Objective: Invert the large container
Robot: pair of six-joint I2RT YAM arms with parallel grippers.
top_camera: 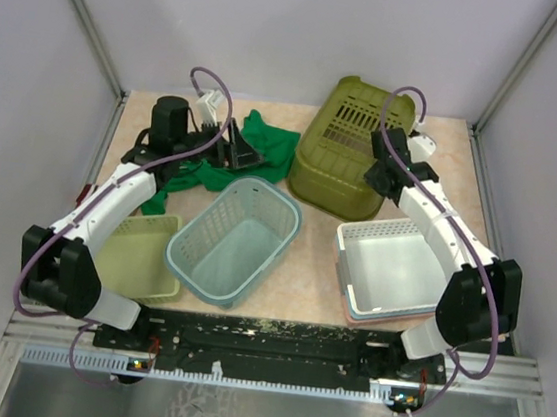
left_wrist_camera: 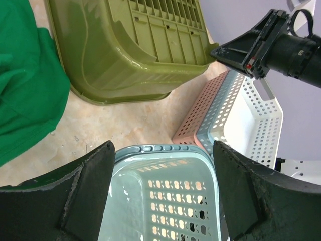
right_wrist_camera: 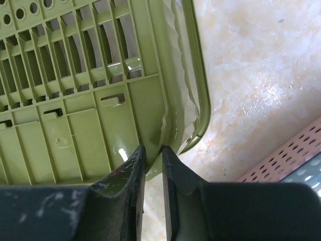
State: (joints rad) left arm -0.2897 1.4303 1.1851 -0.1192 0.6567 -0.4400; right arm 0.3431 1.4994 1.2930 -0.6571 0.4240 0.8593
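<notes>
The large olive-green container (top_camera: 349,148) is at the back right of the table, tipped so that its slotted bottom faces up and its side wall faces the front. My right gripper (top_camera: 383,172) is shut on the edge of its upturned bottom at the tub's right corner; in the right wrist view the jaws (right_wrist_camera: 153,155) pinch the green plastic (right_wrist_camera: 75,100). My left gripper (top_camera: 246,150) is open and empty over a green cloth, left of the tub. In the left wrist view its fingers (left_wrist_camera: 85,193) frame the teal basket, with the tub (left_wrist_camera: 125,50) beyond.
A pale teal mesh basket (top_camera: 235,239) stands front centre. A shallow light-green tray (top_camera: 142,253) lies front left. White perforated trays stacked on a pink one (top_camera: 388,266) sit front right. A green cloth (top_camera: 266,145) lies at the back left. Enclosure walls surround the table.
</notes>
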